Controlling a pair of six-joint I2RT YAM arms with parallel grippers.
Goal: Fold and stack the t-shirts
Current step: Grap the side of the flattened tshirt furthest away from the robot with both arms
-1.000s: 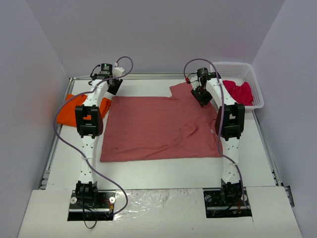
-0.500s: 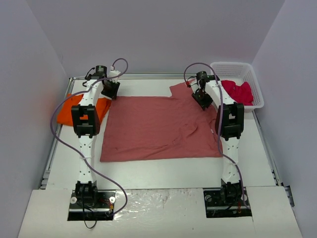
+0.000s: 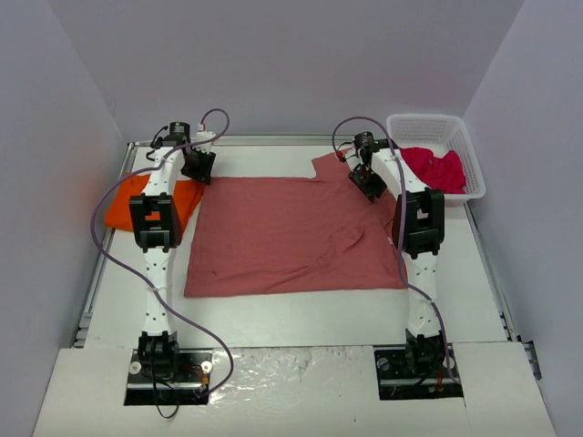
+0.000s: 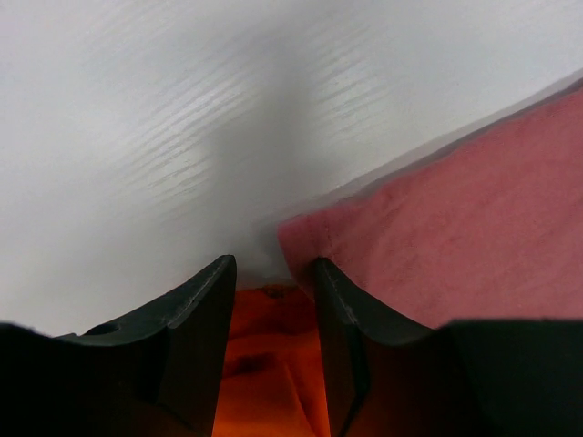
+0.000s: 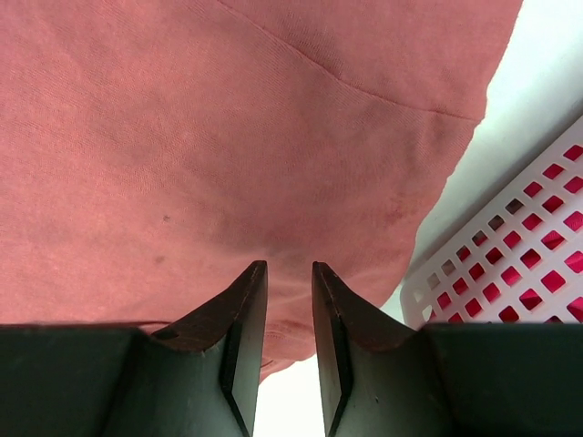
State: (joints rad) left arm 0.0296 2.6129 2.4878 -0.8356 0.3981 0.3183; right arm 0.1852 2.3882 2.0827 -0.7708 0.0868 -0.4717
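- Top external view:
  - The brick-red t-shirt (image 3: pixel 291 232) lies spread flat in the middle of the table (image 3: pixel 301 314). One part juts out at its far edge.
  - The orange t-shirt (image 3: pixel 123 209) lies at the left side of the table, partly under the left arm. It sits just beside the brick-red t-shirt's left edge.
  - The crimson-pink t-shirt (image 3: pixel 437 170) is bunched inside the white basket (image 3: pixel 428 121) at the far right corner.
  - The left gripper (image 3: pixel 196 168) is at the brick-red t-shirt's far left corner.
  - The right gripper (image 3: pixel 369 185) is over the far right part of the brick-red t-shirt, near the basket.
  - This view is too distant to show how either pair of jaws stands.
- Left wrist view:
  - The jaws stand apart with a clear gap, and nothing is clamped between them.
  - Orange cloth (image 4: pixel 264 364) shows through the gap.
  - A corner of the brick-red t-shirt (image 4: pixel 455 246) ends just beyond the right-hand fingertip.
  - Bare white table surface fills the rest of the view.
  - Only this view shows how close the two shirts lie at that corner.
- Right wrist view:
  - The jaws stand a narrow slot apart, and no cloth is pinched between them.
  - Brick-red cloth (image 5: pixel 182 137) fills the view beyond the tips, with a stitched seam running across it.
  - The basket's lattice wall (image 5: pixel 492 264) stands at the right, separated from the cloth edge by a strip of table.
  - Crimson-pink cloth shows through the holes of the lattice.
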